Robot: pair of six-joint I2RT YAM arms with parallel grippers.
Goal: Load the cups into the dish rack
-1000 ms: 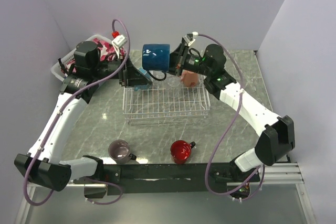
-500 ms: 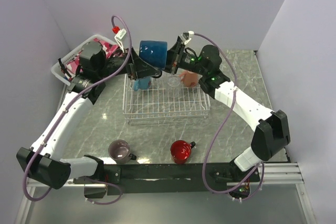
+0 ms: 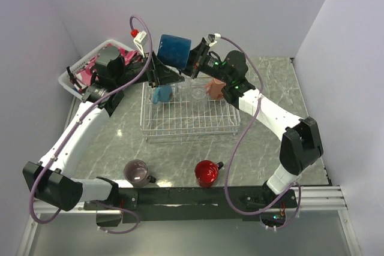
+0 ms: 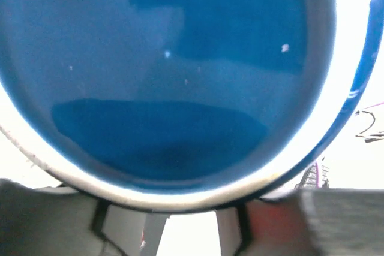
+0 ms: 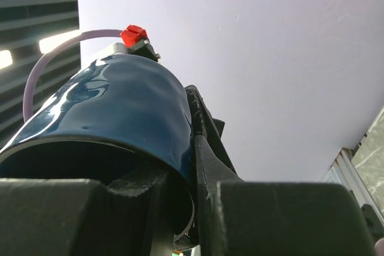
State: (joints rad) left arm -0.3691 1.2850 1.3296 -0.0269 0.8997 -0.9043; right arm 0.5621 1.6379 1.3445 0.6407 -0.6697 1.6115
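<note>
A navy mug hangs in the air above the far edge of the dish rack. My right gripper is shut on its wall, one finger inside and one outside. My left gripper sits against the mug's left side. In the left wrist view the navy mug fills the frame and its pale rim covers my fingertips. A light blue mug, a clear glass and a salmon mug stand in the rack. A mauve mug and a red mug rest on the table near the front.
A white plastic basket with pink cloth sits at the back left, under my left arm. Both arms reach over the rack's far side. Purple cables loop above the wrists. Pale lavender walls close in the table at the back and both sides.
The right gripper carried the navy mug up and to the left. The left gripper left the rack's left end, came up against the mug, and its jaws narrowed.
</note>
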